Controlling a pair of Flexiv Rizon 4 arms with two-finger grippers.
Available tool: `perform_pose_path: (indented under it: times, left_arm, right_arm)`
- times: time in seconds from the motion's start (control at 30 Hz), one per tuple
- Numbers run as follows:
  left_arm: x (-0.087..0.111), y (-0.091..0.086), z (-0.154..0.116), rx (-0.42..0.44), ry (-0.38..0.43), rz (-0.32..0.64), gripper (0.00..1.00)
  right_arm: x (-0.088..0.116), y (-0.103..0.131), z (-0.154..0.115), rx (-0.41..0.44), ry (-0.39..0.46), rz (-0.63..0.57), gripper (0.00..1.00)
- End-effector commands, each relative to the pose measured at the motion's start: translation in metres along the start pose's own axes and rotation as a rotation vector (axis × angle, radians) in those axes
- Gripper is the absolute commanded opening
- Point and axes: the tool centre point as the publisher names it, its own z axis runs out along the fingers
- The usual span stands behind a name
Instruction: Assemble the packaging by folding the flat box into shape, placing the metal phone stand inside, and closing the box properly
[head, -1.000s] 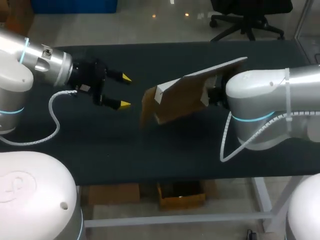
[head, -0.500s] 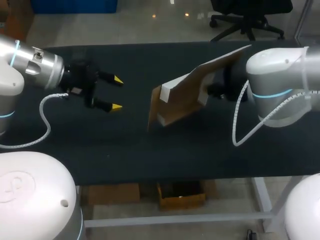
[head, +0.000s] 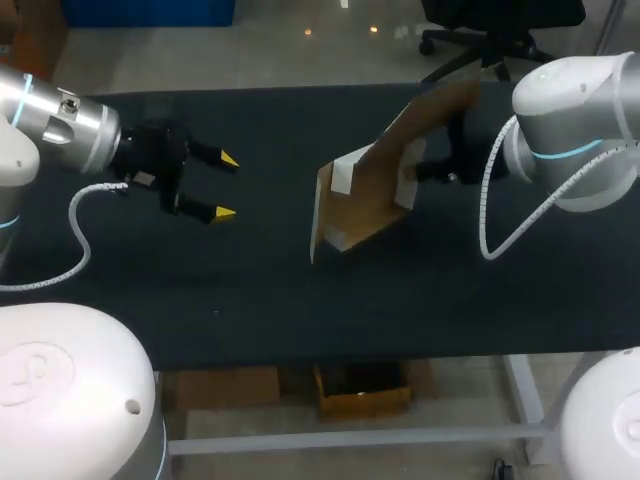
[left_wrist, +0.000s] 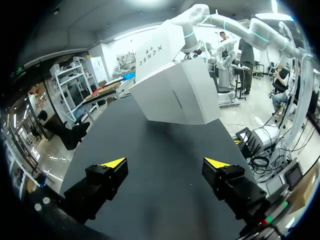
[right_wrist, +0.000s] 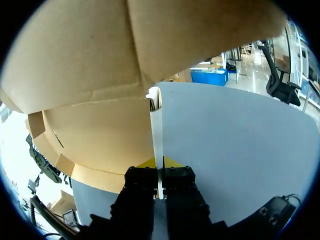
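Note:
A partly folded cardboard box (head: 375, 180), brown inside and white outside, hangs tilted above the dark table (head: 250, 290) right of centre. My right gripper (right_wrist: 159, 164) is shut on one thin white wall of the box (right_wrist: 100, 75), whose brown inside fills the space ahead of it. In the head view that gripper is partly hidden behind the box. My left gripper (head: 220, 186) stands open at the left, well apart from the box, with nothing between its fingers. From the left wrist the box (left_wrist: 175, 90) shows ahead as a white block above the table. No metal phone stand is in view.
The dark table top (left_wrist: 150, 165) stretches bare between my left gripper and the box. My right arm (head: 575, 130) comes in over the back right corner.
My right arm has swung back and to the right, tipping the box more upright. My left gripper has drawn back to the left, still open.

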Motion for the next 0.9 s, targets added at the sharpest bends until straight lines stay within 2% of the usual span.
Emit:
perform_pose_path:
  times: [0.03, 0.43, 0.47, 0.53, 0.67, 0.9]
  left_arm:
    - [0.000, 0.000, -0.001, 0.000, 0.003, 0.000, 1.00]
    - [0.000, 0.000, -0.001, 0.000, 0.003, 0.000, 1.00]
    - [0.000, 0.000, -0.001, 0.000, 0.003, 0.000, 1.00]
    - [-0.001, 0.001, 0.001, -0.005, -0.004, -0.003, 1.00]
    - [-0.001, 0.003, 0.002, -0.049, -0.048, -0.004, 1.00]
    - [0.001, 0.001, 0.001, -0.157, -0.098, 0.003, 1.00]
  right_arm:
    - [-0.002, 0.003, -0.002, 0.144, 0.018, 0.002, 0.00]
    - [-0.002, 0.003, -0.002, 0.144, 0.018, 0.002, 0.00]
    - [-0.004, 0.005, -0.005, 0.133, 0.044, 0.004, 0.00]
    - [-0.009, 0.007, -0.009, 0.167, 0.019, 0.005, 0.00]
    - [-0.013, 0.011, -0.015, 0.220, 0.037, 0.031, 0.00]
    - [-0.007, 0.017, -0.024, 0.364, 0.045, 0.109, 0.00]
